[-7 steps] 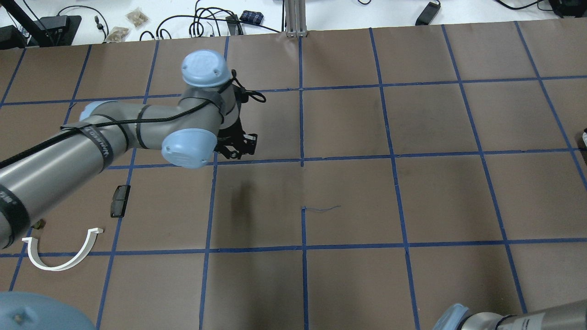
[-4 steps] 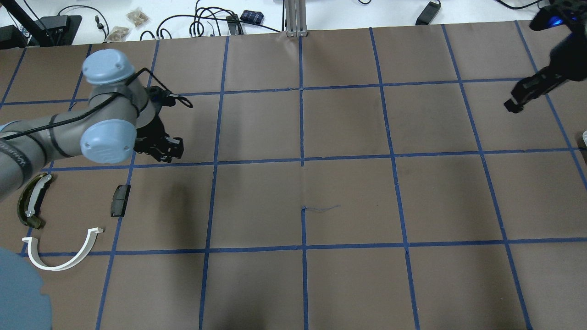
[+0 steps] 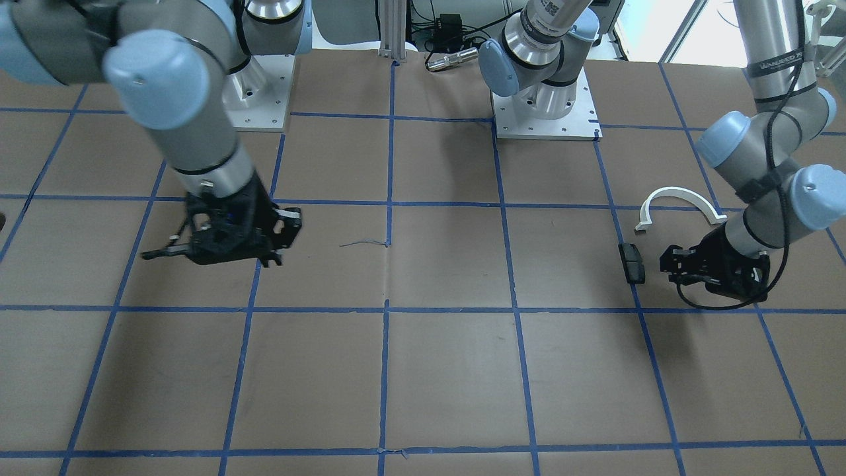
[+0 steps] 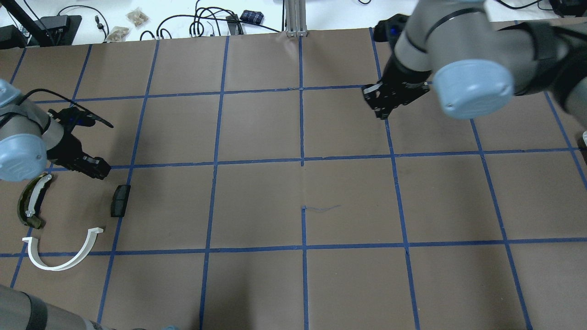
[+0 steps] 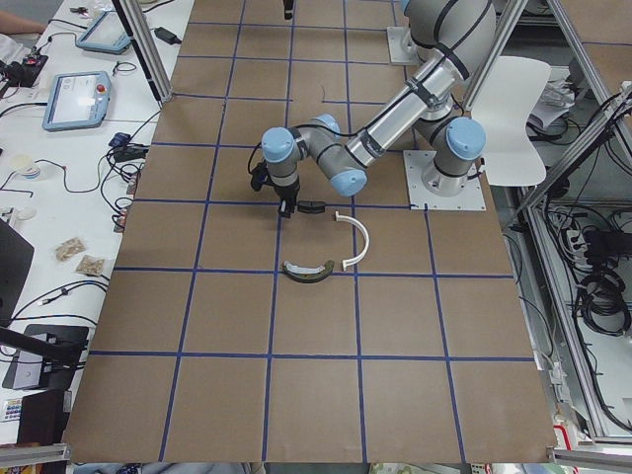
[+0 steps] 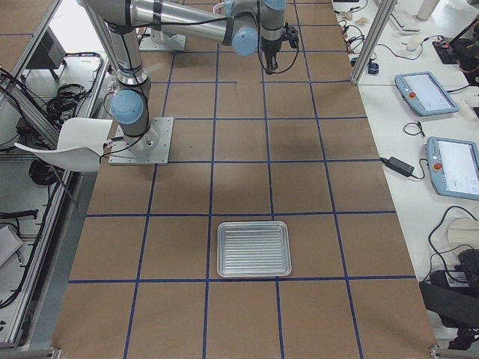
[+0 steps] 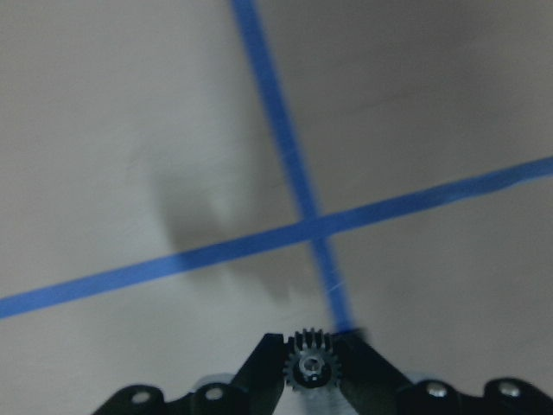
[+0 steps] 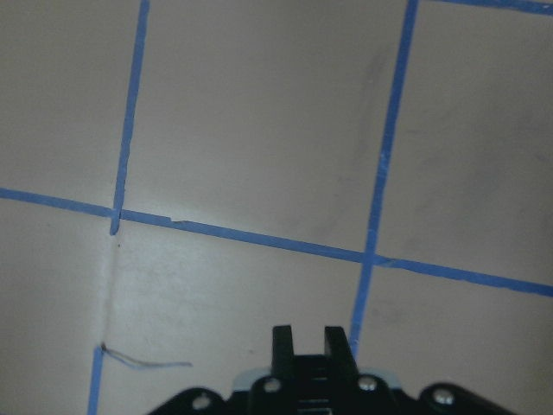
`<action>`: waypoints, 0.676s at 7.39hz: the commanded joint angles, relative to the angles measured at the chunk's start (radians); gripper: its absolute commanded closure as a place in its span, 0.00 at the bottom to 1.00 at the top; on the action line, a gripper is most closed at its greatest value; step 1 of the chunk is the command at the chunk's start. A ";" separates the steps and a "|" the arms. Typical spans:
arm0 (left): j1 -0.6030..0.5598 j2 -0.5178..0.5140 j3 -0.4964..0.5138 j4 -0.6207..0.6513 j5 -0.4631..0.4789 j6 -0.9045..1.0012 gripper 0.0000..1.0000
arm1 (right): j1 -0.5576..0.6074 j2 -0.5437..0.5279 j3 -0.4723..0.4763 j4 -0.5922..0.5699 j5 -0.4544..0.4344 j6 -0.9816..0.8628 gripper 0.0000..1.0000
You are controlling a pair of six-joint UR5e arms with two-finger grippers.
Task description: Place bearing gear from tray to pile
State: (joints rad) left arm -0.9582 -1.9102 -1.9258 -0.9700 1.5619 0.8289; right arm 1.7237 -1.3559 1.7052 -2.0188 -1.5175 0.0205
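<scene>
My left gripper (image 4: 100, 172) is shut on a small black toothed bearing gear (image 7: 311, 364), held between the fingertips in the left wrist view. It hovers just above the pile at the table's left end. The pile holds a dark grey pad (image 4: 120, 200), an olive-and-white curved shoe (image 4: 31, 206) and a white half-ring (image 4: 59, 256). In the front view the left gripper (image 3: 666, 263) is close beside the pad (image 3: 632, 262). My right gripper (image 4: 379, 106) is shut on a small black part over the far middle of the table. The ribbed metal tray (image 6: 253, 248) shows only in the right side view and looks empty.
The table is brown paper with a blue tape grid. A short loose thread (image 4: 321, 209) lies near the middle. Cables and small devices sit beyond the far edge (image 4: 220, 23). Both arm bases (image 3: 545, 99) stand at the robot's side.
My left arm has swung left from the table's middle to the pile, carrying the gear. My right arm has come in from the right edge toward the far middle.
</scene>
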 commanded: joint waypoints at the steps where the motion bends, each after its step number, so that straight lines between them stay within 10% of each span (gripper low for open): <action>1: 0.116 -0.001 -0.018 -0.013 -0.022 0.044 1.00 | 0.208 0.188 0.063 -0.320 -0.117 0.200 1.00; 3: 0.136 -0.003 -0.062 -0.027 -0.020 0.030 1.00 | 0.255 0.254 0.082 -0.408 -0.118 0.213 1.00; 4: 0.150 0.009 -0.062 -0.062 -0.022 0.029 1.00 | 0.255 0.259 0.074 -0.405 -0.113 0.213 0.01; 5: 0.150 0.014 -0.046 -0.116 -0.022 0.024 0.54 | 0.245 0.245 0.061 -0.391 -0.113 0.199 0.00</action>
State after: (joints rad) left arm -0.8150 -1.9048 -1.9799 -1.0318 1.5405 0.8580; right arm 1.9722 -1.1070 1.7775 -2.4138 -1.6319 0.2279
